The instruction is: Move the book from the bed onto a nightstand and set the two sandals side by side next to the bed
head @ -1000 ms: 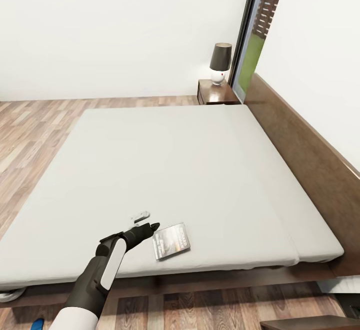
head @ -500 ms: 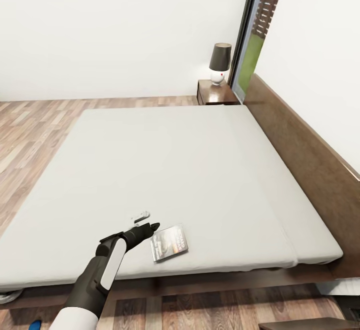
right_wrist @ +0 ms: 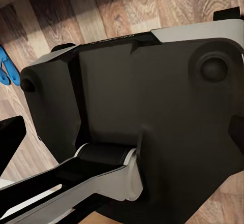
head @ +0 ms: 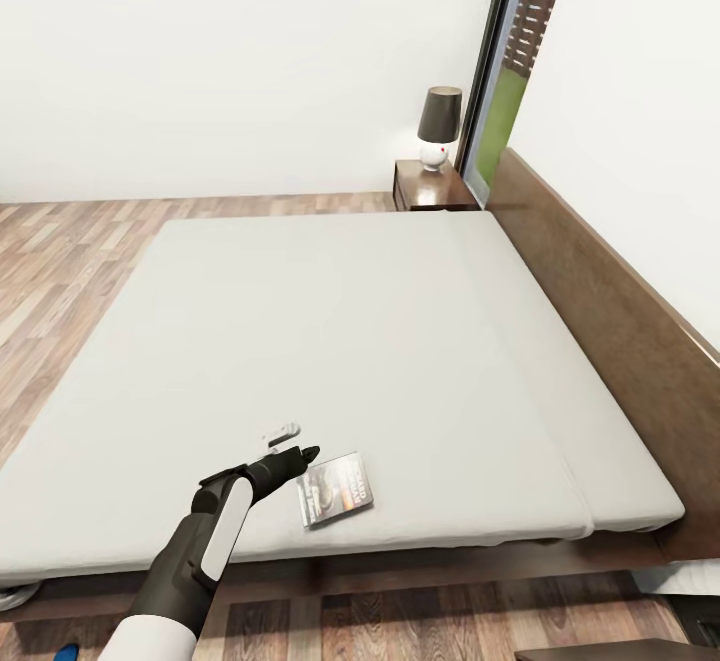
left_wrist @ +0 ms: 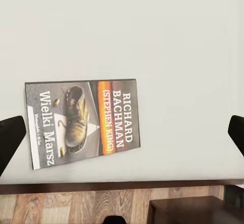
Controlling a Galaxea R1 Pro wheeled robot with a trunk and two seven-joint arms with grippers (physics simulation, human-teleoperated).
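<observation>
The book [head: 335, 489], black-covered with a boot picture, lies flat on the mattress of the bed [head: 340, 331] near its front edge. My left gripper [head: 292, 444] hovers just left of it, open and holding nothing. In the left wrist view the book [left_wrist: 84, 122] lies between the spread fingertips [left_wrist: 10, 137], apart from both. A nightstand [head: 430, 186] stands by the far end of the headboard. A bit of blue sandal [head: 65, 653] shows on the floor at the bottom left, and blue sandal [right_wrist: 6, 66] shows beside my base. My right gripper [right_wrist: 122, 137] is open, pointing at my own dark base.
A dark-shaded lamp [head: 440, 126] stands on the far nightstand. The headboard [head: 610, 311] runs along the bed's right side. A dark wooden top [head: 600, 651] shows on the floor at the bottom right, also below the bed's edge [left_wrist: 188, 211]. Wood-plank floor lies left of the bed.
The whole picture has shifted slightly, so the camera moved. The book now lies a little closer to my left gripper, which keeps its pose and stays open.
</observation>
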